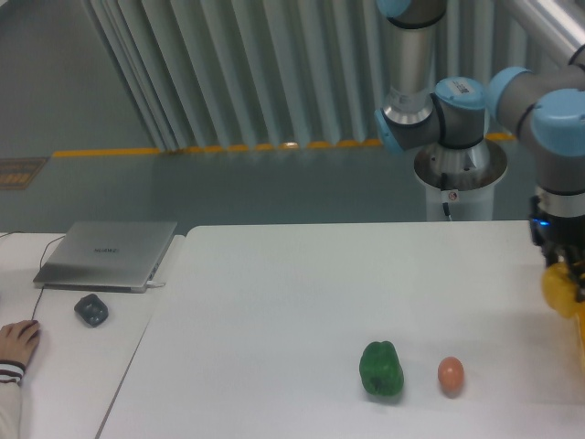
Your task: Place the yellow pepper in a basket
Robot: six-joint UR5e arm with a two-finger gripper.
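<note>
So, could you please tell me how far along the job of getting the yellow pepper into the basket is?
Done so far, it seems: the yellow pepper is off the table, up at the gripper at the right edge. In hand: it looks gripped, though the frame edge hides the hold. Left: the drop; no basket is clearly in view. The green pepper and egg-shaped thing sit on the table.

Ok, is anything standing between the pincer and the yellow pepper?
Nothing visible. The yellow pepper sits right at the pincer at the frame's right edge, partly cut off. The green pepper and the egg-shaped thing lie apart on the table, lower left of it.
</note>
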